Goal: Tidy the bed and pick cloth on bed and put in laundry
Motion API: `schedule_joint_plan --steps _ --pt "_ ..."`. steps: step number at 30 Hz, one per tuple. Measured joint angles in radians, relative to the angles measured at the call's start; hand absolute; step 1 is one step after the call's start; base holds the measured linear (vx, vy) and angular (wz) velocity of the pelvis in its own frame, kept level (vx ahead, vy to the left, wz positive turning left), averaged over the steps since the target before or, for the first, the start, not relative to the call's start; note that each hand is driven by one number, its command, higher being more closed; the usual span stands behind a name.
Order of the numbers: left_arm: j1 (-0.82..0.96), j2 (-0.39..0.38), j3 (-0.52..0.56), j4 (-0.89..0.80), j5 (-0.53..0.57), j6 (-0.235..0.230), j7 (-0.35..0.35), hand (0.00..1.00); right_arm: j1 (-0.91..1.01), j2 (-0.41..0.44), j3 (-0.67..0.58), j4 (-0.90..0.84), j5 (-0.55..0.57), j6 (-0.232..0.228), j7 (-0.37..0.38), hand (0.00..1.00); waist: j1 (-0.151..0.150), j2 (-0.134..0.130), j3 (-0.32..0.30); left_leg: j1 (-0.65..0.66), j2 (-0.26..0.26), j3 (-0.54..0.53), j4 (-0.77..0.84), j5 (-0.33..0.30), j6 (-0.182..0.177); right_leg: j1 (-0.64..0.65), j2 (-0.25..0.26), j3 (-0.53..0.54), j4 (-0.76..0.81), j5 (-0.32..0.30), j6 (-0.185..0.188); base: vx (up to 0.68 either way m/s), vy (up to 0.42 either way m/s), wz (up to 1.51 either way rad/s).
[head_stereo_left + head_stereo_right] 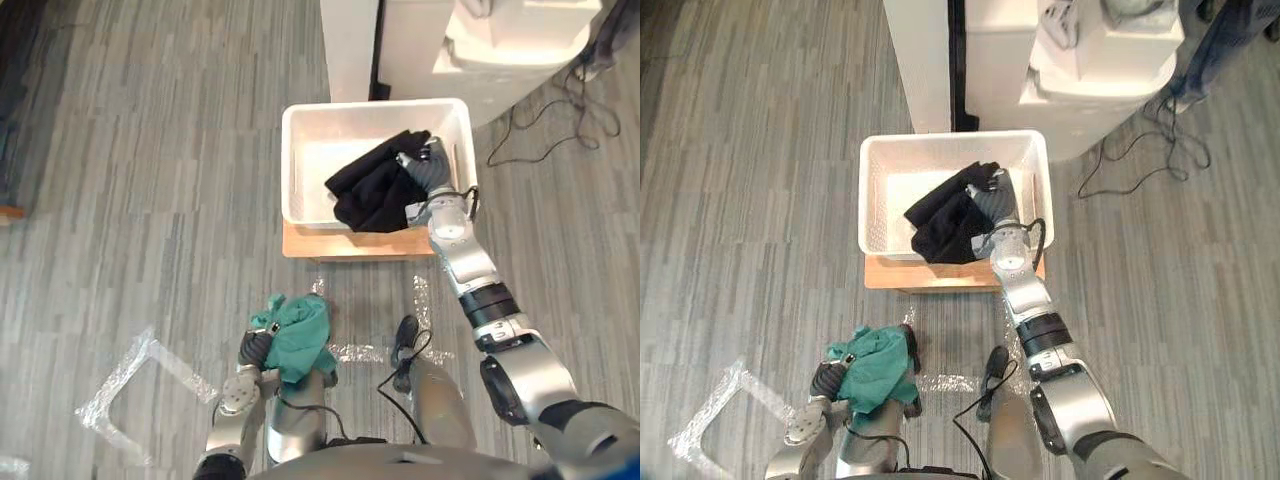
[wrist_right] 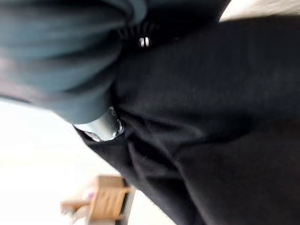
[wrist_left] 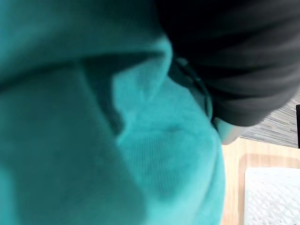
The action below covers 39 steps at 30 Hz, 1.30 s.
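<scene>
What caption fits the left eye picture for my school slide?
Right hand on a black cloth in the white bin; left hand holds a teal cloth.

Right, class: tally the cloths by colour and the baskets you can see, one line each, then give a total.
1 black cloth, lying in the basket by the right hand
1 teal cloth, held in the left hand
1 white basket
Total: 3

The black cloth [image 1: 370, 190] lies under the right hand [image 1: 425, 170]; teal cloth [image 1: 305, 335] is held in the left hand [image 1: 255, 348].
</scene>
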Motion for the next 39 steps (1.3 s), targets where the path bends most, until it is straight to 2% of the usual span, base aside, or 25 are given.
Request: schedule_joint_plan --steps 5,10,14,17,19,20,24,26,28,31,34,37,39 --pt "-0.020 -0.003 -0.002 -0.021 0.000 -0.003 0.019 1.00 0.007 -0.001 -0.028 0.019 -0.011 0.003 -0.033 0.00 -0.007 0.017 0.020 -0.009 0.000 0.006 0.000 0.002 0.003 -0.013 0.000 0.007 0.002 0.000 0.000 0.04 -0.006 -0.04" --pt "-0.023 -0.004 -0.001 -0.024 0.001 -0.020 0.022 1.00 0.031 0.000 -0.035 0.014 -0.027 0.004 -0.048 0.00 -0.015 0.020 0.021 -0.005 0.000 0.011 0.001 0.004 0.006 -0.014 0.000 0.012 0.004 -0.002 -0.001 0.06 -0.012 -0.03" --pt "-0.023 -0.012 -0.001 -0.025 0.002 -0.019 0.035 1.00 0.157 0.003 -0.043 -0.098 -0.029 0.010 -0.056 0.00 -0.015 0.019 0.021 0.023 0.000 0.013 0.000 -0.001 0.002 0.012 0.000 0.015 0.007 -0.011 -0.003 0.05 -0.013 0.01" --pt "-0.020 -0.014 -0.001 -0.027 0.004 -0.015 0.040 1.00 0.237 0.002 -0.043 -0.214 -0.050 0.010 -0.057 0.00 -0.030 0.017 0.020 0.041 0.001 0.014 -0.004 -0.015 -0.004 0.031 0.001 0.016 0.007 -0.019 0.006 0.00 0.000 0.00" --pt "-0.012 -0.015 -0.001 -0.028 0.007 -0.014 0.040 1.00 0.290 0.002 -0.044 -0.281 -0.069 0.010 -0.057 0.00 -0.034 0.006 0.009 0.057 0.001 0.024 -0.005 -0.022 -0.005 0.046 0.003 0.020 -0.002 -0.023 0.010 0.04 -0.019 -0.11" --pt "-0.003 -0.014 0.001 -0.028 0.009 -0.012 0.040 1.00 0.327 0.002 -0.044 -0.323 -0.079 0.009 -0.057 0.00 -0.036 -0.009 -0.004 0.064 0.003 0.034 -0.005 -0.026 -0.006 0.050 0.005 0.028 -0.010 -0.023 0.012 0.08 -0.023 -0.16" --pt "0.016 -0.013 0.002 -0.028 0.012 0.007 0.038 1.00 0.413 0.002 -0.058 -0.358 -0.110 0.010 -0.054 0.00 -0.048 -0.044 -0.045 0.091 0.004 0.036 -0.005 -0.038 -0.010 0.094 0.012 0.033 -0.052 -0.012 0.014 0.10 -0.012 -0.05" --pt "0.039 -0.013 0.005 -0.028 0.012 0.012 0.032 1.00 0.481 0.003 -0.080 -0.359 -0.128 0.009 -0.051 0.00 -0.052 -0.064 -0.091 0.103 0.002 0.037 -0.003 -0.041 -0.009 0.114 0.013 0.032 -0.071 -0.011 0.015 0.18 -0.012 0.01" --pt "0.040 -0.013 0.023 -0.020 0.010 0.014 0.029 1.00 0.534 0.004 -0.113 -0.357 -0.138 0.010 -0.044 0.00 -0.056 -0.072 -0.105 0.126 -0.007 0.035 0.000 -0.044 -0.012 0.146 0.012 0.031 -0.081 -0.013 0.015 0.15 0.003 0.06" --pt "0.038 -0.016 0.104 0.005 -0.008 0.014 0.028 1.00 0.617 0.003 -0.181 -0.355 -0.139 0.011 -0.029 0.00 -0.058 -0.070 -0.126 0.153 -0.006 0.034 -0.001 -0.048 -0.018 0.179 0.019 0.032 -0.097 -0.014 0.015 0.08 -0.013 0.00" --pt "0.030 -0.016 0.239 0.133 -0.032 0.020 0.035 1.00 0.714 0.004 -0.267 -0.315 -0.135 0.019 -0.019 0.00 -0.069 -0.062 -0.174 0.154 -0.004 0.021 -0.005 -0.052 -0.022 0.186 0.022 0.020 -0.098 -0.025 0.015 0.02 -0.004 0.12" --pt "0.031 -0.007 0.399 0.257 -0.082 0.037 0.041 1.00 0.833 0.015 -0.389 -0.199 -0.091 0.033 -0.014 0.00 -0.080 -0.065 -0.216 0.155 -0.004 -0.027 -0.006 -0.056 -0.027 0.216 0.018 -0.026 -0.099 -0.051 0.023 0.02 0.001 0.39" --pt "0.032 -0.001 0.463 0.285 -0.122 0.049 0.042 1.00 0.864 0.016 -0.434 -0.141 -0.063 0.039 -0.013 0.00 -0.081 -0.066 -0.226 0.152 -0.004 -0.038 -0.006 -0.065 -0.030 0.225 0.018 -0.043 -0.101 -0.061 0.024 0.01 0.005 0.29"
